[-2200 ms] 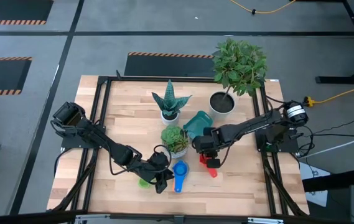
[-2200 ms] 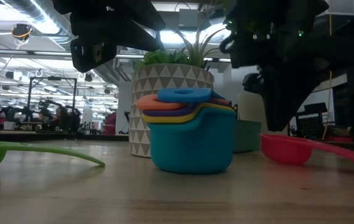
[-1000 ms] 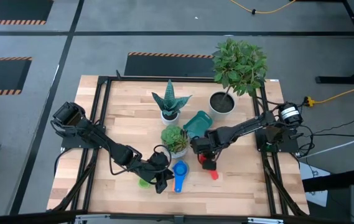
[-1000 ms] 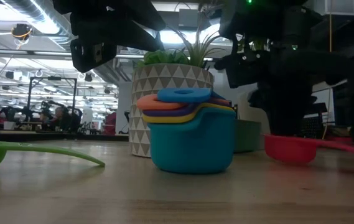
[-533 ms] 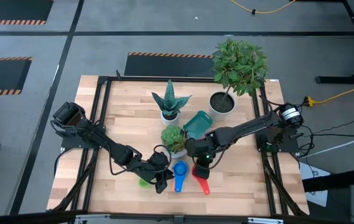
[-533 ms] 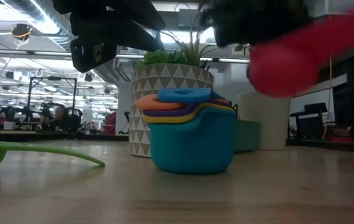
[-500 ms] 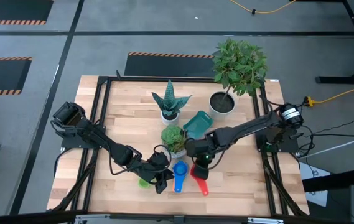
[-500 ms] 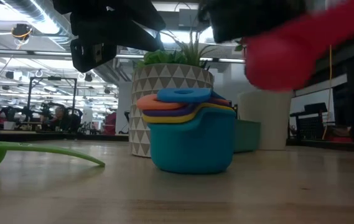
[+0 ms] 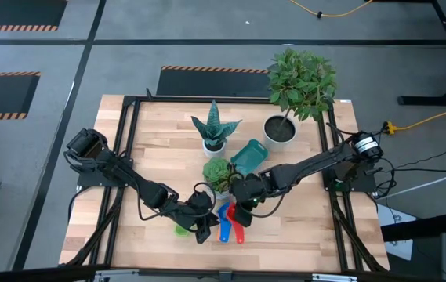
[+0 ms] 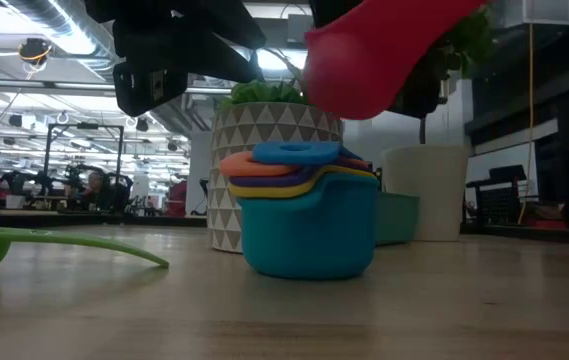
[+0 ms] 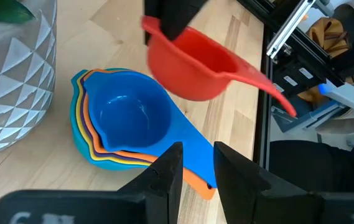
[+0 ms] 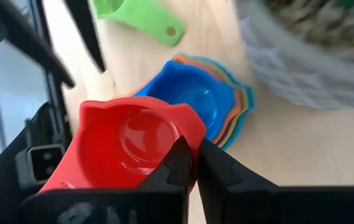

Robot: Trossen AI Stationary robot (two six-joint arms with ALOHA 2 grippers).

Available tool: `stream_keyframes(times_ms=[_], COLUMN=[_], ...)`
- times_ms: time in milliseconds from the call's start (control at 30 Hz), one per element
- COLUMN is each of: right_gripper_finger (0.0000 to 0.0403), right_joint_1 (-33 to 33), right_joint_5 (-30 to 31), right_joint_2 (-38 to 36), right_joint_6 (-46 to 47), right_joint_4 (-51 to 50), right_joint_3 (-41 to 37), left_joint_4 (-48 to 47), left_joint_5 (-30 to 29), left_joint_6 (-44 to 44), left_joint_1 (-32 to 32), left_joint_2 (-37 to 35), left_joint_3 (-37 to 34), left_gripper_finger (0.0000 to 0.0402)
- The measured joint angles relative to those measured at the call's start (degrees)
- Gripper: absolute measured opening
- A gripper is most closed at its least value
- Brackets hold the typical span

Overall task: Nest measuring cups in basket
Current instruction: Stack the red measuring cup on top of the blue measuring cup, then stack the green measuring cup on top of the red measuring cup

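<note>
Red cup (image 12: 136, 140) pinched in right hand (image 12: 192, 158), airborne.

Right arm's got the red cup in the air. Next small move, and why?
Probably lower it into the stack. The right gripper is shut on the red cup's rim, holding it just above and slightly off the nested cups, whose blue bowl on top sits empty.

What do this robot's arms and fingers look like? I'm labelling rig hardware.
Both arms are dark, jointed segments with cables along them. The left gripper and right gripper each carry two narrow black fingers. The right arm has a round silver-white fitting near its base.
</note>
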Motion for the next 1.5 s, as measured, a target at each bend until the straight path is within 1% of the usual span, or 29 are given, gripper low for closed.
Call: stream_keyframes(times_ms=[100, 267, 400, 867, 1000, 1167, 1267, 1500], right_gripper_finger=[0.0019, 0.0019, 0.0019, 0.0021, 0.004, 0.0071, 0.0074, 0.0075], right_joint_1=[0.0, 0.17, 0.4, 0.27, 0.26, 0.26, 0.24, 0.24], right_joint_5=[2.04, 2.46, 3.9, 4.79, 5.1, 7.33, 8.61, 8.75], right_joint_2=[0.45, 1.03, 1.88, 3.12, 3.1, 3.1, 3.1, 2.88], right_joint_6=[0.03, 0.2, 0.17, -0.29, -0.32, -0.46, -1.69, -3.67], right_joint_4=[0.29, 1.31, 2.23, 4.06, 4.08, 4.04, 4.02, 3.83], right_joint_3=[-0.02, -0.07, -0.06, -0.07, -0.07, -0.07, -0.07, -0.07], left_joint_4=[0.0, 0.0, 0.08, 0.57, 0.53, 0.5, 0.48, 0.48], left_joint_5=[0.0, 0.0, 0.0, 0.0, 0.0, 0.0, 0.0, 0.0], left_joint_6=[0.02, 0.51, 1.42, 1.49, 1.51, 1.51, 1.51, 1.51], left_joint_1=[0.01, 0.01, 0.01, 0.01, 0.01, 0.01, 0.0, -0.01], left_joint_2=[0.0, 0.0, 0.0, 0.0, 0.0, 0.0, 0.0, 0.0], left_joint_3=[0.0, 0.0, 0.0, 0.0, 0.0, 0.0, 0.0, 0.0], left_gripper_finger=[0.0082, 0.0082, 0.0082, 0.0082, 0.0082, 0.0082, 0.0082, 0.0082])
